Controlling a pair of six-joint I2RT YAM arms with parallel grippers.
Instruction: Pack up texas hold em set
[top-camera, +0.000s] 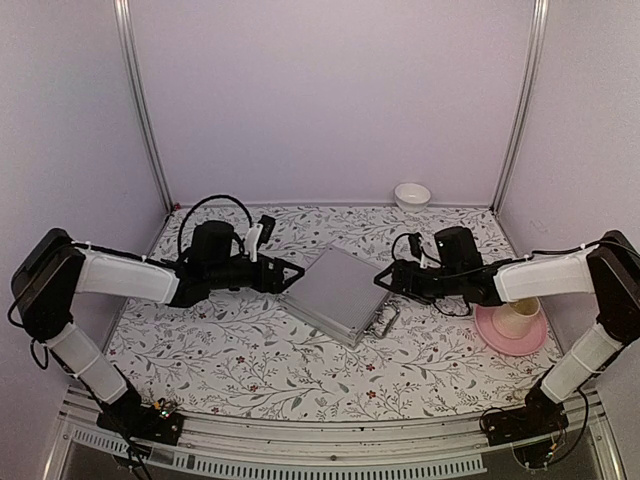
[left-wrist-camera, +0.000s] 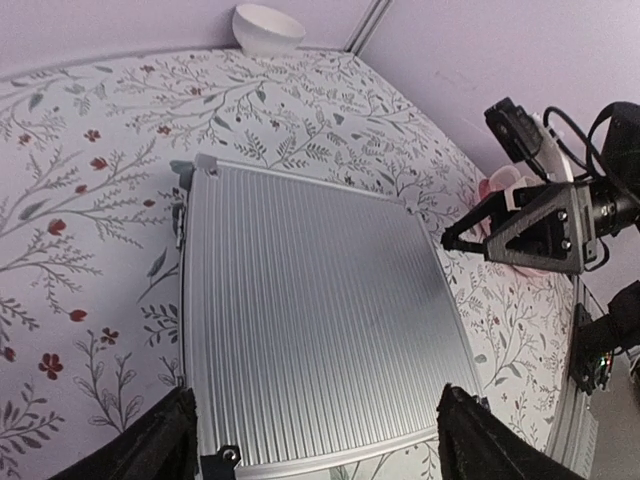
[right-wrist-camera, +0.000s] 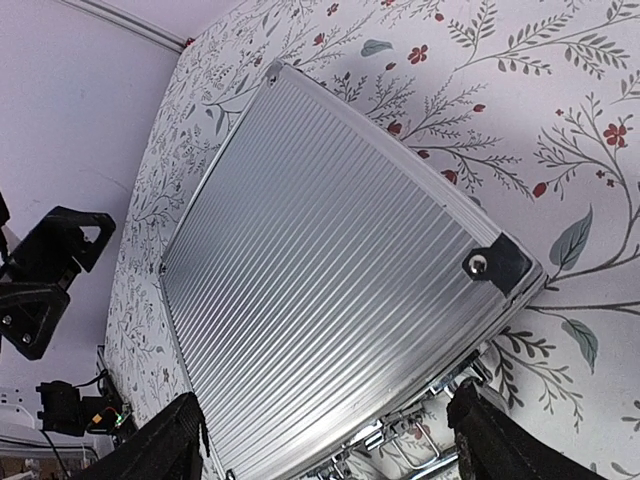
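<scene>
Left end effector (top-camera: 296, 272) and right end effector (top-camera: 381, 279) gape wide, empty, flanking the closed briefcase (top-camera: 335, 292); an uneven push may skid it across the table (top-camera: 250, 362).

Floral table (top-camera: 250, 370) carries closed silver briefcase (top-camera: 335, 293), pink plate (top-camera: 495, 338), white bowl (top-camera: 412, 194).

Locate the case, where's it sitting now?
Top view: the case lies shut at mid-table, between the left hand and the right hand. The plate is further to its right.
</scene>
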